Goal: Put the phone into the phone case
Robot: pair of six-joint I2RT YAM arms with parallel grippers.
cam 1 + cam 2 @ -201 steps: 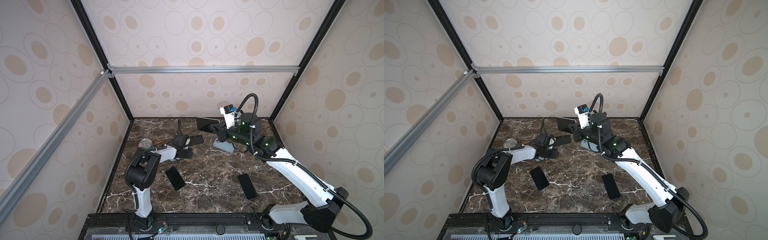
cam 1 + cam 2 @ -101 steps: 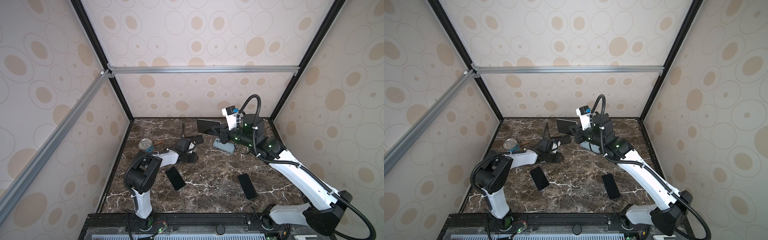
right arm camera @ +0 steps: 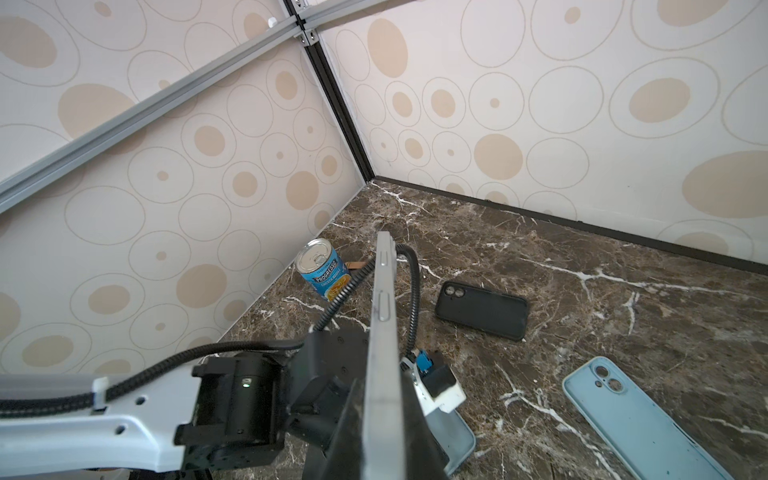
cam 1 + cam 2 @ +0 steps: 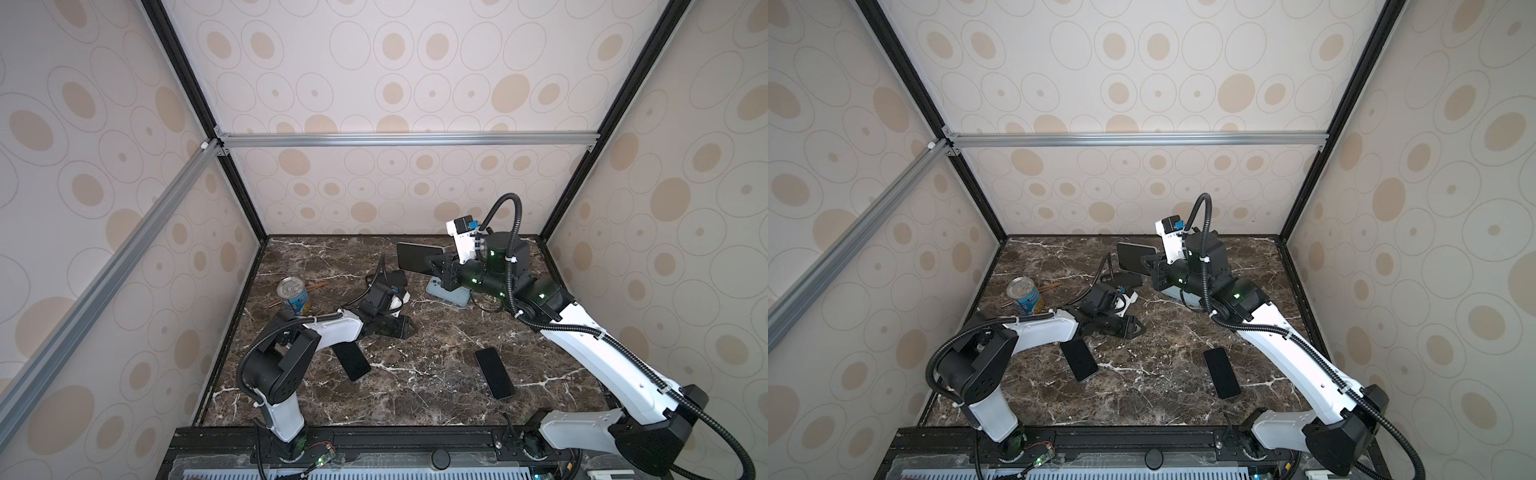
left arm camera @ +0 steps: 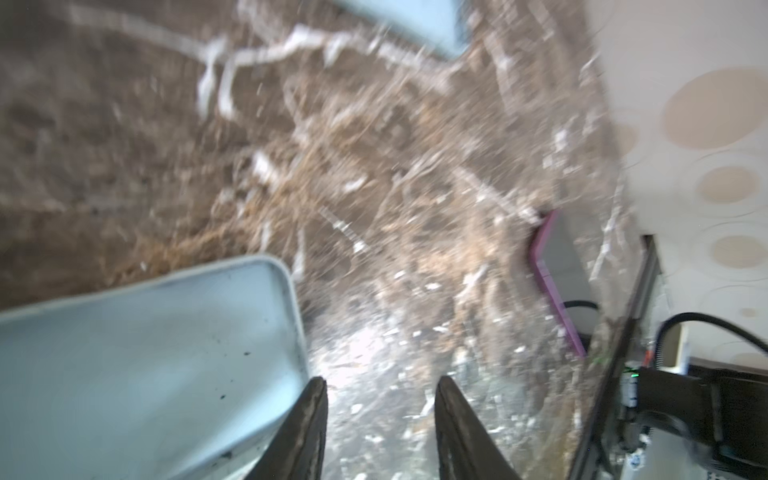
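My right gripper [image 4: 436, 266] [image 3: 382, 390] is shut on the phone [image 4: 417, 257] [image 3: 384, 316], a silver-edged handset with a dark screen. It is held on edge in the air at the back of the table. A light blue phone case [image 4: 449, 293] [image 3: 636, 419] lies flat below it. My left gripper [image 4: 409, 330] [image 5: 382, 380] sits low over the marble, open, with only floor between its fingers [image 5: 311, 415]. A second light blue case [image 5: 145, 353] [image 3: 453, 436] lies just outside one finger. In both top views the left gripper mostly hides this case.
A black case [image 4: 395, 276] [image 3: 482, 309] lies behind the left gripper. A black phone [image 4: 351, 359] and a pink-edged phone [image 4: 494, 374] [image 5: 557, 282] lie nearer the front. A soup can [image 4: 294, 296] and a wooden stick [image 4: 318, 286] are at the left wall.
My left gripper has drawn back from the black case toward the front and right, uncovering the soup can. The right gripper still holds the phone in nearly the same place.
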